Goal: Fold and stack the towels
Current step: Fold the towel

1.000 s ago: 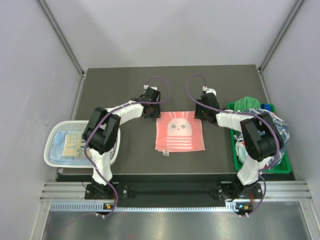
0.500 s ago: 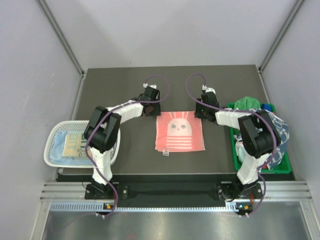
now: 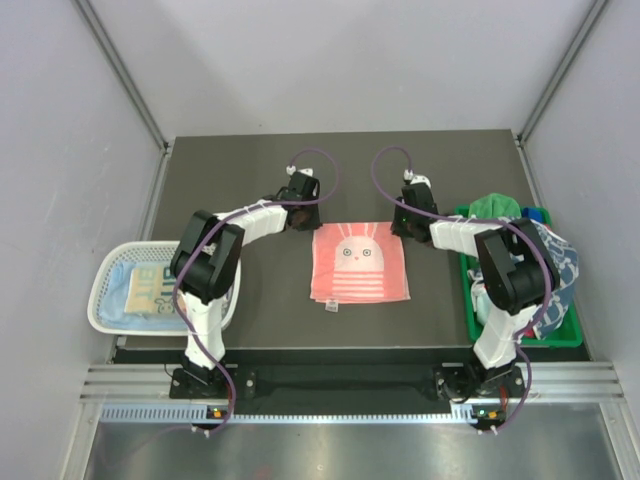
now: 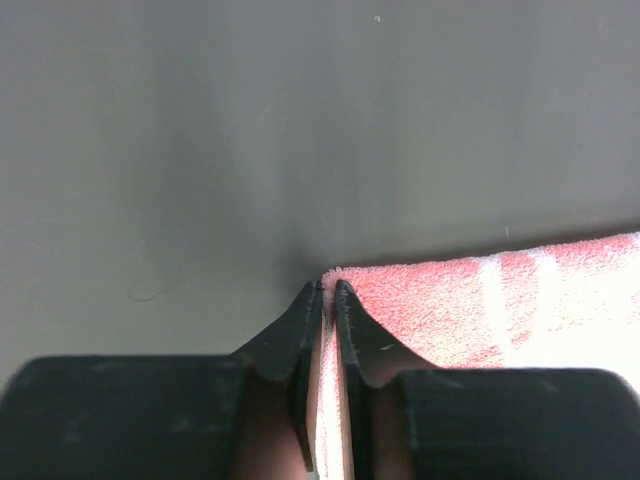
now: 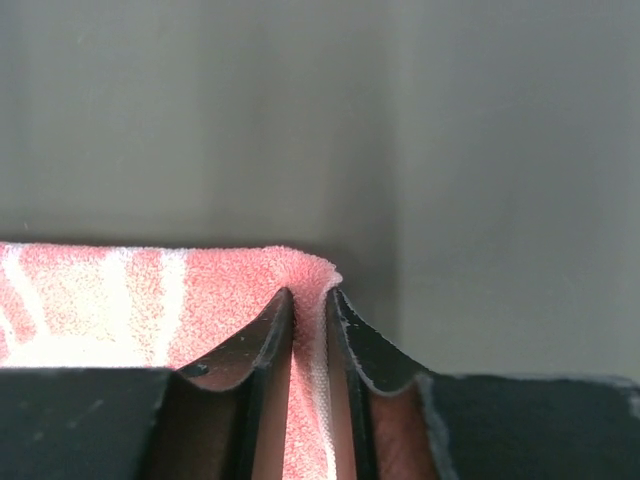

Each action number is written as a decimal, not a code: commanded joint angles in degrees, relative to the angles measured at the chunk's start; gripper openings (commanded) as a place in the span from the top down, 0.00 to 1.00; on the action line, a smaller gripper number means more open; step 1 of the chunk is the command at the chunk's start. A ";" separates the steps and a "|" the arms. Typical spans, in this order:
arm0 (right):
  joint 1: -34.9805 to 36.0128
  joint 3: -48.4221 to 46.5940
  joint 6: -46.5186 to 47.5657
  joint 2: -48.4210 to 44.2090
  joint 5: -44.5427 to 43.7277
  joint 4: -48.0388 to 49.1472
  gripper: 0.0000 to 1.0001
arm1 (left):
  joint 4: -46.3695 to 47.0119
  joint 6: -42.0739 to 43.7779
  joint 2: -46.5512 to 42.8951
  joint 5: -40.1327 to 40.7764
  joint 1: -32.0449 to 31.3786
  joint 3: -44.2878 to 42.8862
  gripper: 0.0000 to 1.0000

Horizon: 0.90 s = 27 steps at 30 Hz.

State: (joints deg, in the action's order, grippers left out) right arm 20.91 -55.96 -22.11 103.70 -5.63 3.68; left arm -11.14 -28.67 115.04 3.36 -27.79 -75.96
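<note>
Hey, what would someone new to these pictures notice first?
A coral pink towel with a bunny face lies flat in the middle, its two far corners pinched by the left end effector and the right end effector. A white mesh basket holding folded cloth sits far left, and a green bin heaped with towels far right.

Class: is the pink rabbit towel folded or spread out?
Folded. The pink towel shows its rabbit face and stripes; the left end effector and right end effector pinch its far corners.
</note>
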 commanded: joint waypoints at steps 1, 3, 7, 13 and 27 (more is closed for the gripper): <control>-0.60 -2.13 -0.13 0.54 0.53 -0.25 0.82 | -0.82 -0.51 1.76 -0.46 0.28 0.38 0.90; -0.52 -2.57 -0.13 0.28 0.53 -0.95 0.86 | -0.38 -0.51 1.76 0.16 0.37 0.20 0.96; -0.60 -4.23 -0.30 0.19 1.06 -1.92 0.85 | -0.11 -1.04 2.20 0.16 1.16 -1.29 1.00; -1.22 -6.43 -0.04 1.06 1.41 -2.80 0.69 | -0.37 -0.43 3.78 -0.45 2.30 -5.33 1.00; -1.40 -12.06 0.58 4.93 -3.86 -9.13 0.60 | -2.05 1.07 7.91 -1.95 4.06 -12.28 1.00</control>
State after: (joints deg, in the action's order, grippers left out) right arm 20.12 -65.17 -22.04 108.36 -6.35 -3.46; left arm -12.78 -28.49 121.82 1.26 -24.62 -86.02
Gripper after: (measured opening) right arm 0.398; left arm 0.012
